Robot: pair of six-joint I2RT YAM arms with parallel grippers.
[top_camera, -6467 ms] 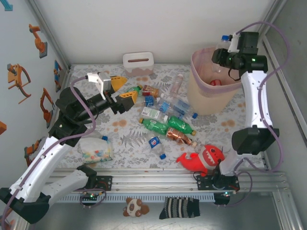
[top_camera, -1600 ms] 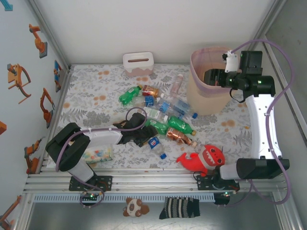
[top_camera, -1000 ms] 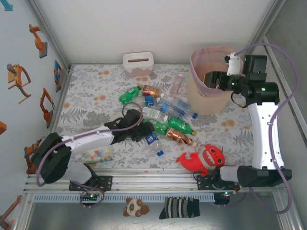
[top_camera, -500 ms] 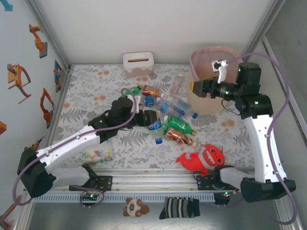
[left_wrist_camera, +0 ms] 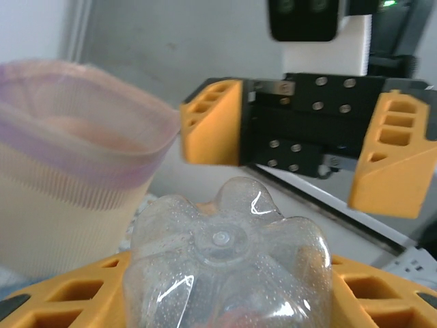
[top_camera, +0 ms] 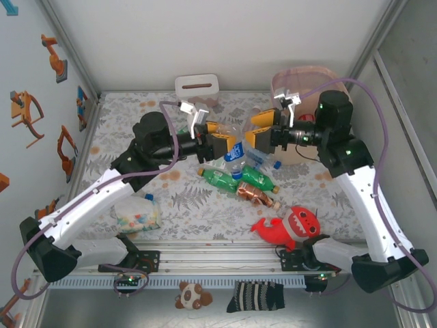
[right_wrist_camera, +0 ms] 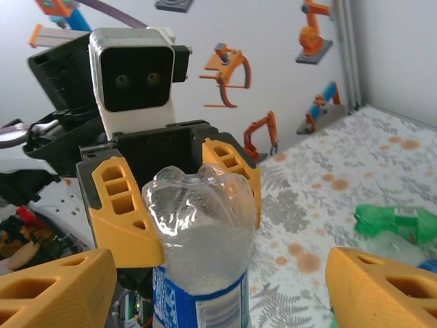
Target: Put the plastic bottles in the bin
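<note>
left hand [top_camera: 217, 137] clamps the clear blue-labelled plastic bottle [right_wrist_camera: 198, 205], base up, side facing the wide-open, empty right hand [top_camera: 259, 130]; tall cream pink-lined bin [top_camera: 311, 70] stands nearer the right.

A clear bottle [top_camera: 233, 154] with a blue label is gripped off the tabletop by the left gripper [top_camera: 220, 141], hanging roughly upright, its lobed base turned up. Under it, mid-tabletop, two green bottles [top_camera: 220, 179] lie on their sides, a crumpled copper-brown bottle [top_camera: 254, 195] just nearer the front edge, other clear bottles [top_camera: 259, 157] behind. The bin [top_camera: 300, 71], cream with a pink liner, stands upright at the far right corner.
</note>
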